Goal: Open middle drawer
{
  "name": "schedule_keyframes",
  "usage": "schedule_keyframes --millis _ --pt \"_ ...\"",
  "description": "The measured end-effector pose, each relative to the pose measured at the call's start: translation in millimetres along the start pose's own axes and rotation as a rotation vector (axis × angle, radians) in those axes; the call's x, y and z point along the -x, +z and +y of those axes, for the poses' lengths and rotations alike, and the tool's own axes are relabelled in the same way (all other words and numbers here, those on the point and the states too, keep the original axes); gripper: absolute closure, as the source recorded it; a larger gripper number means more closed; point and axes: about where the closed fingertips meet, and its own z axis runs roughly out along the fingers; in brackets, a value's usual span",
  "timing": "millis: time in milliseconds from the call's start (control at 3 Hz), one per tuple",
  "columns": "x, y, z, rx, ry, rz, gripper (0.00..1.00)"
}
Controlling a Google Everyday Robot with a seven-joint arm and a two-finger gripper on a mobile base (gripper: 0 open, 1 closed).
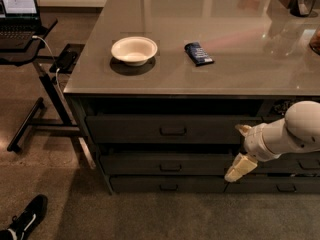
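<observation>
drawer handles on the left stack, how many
3: one each on the top drawer, middle drawer and bottom drawer. The gripper, right of them, hides none.

Dim room; overhead light lays soft glare on the counter [240, 79]. Drawer fronts [172, 129] beneath sit in deep shadow, where the pale end effector [241, 149], low right, catches light.
</observation>
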Motion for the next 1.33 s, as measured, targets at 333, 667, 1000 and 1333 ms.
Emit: schedule_keyframes --millis 333,667,1000,1333 --pt "-0.4 10.3 5.7 0.031 0.003 -0.055 0.00" --pt "-14.8 46.6 24.0 0.032 -0.013 -0.153 0.00" --pt "-30.2 81.3 27.1 -0.040 -0.054 -0.223 0.00" --pt "-46.4 121.3 12.7 -0.101 -0.064 -0.206 0.00"
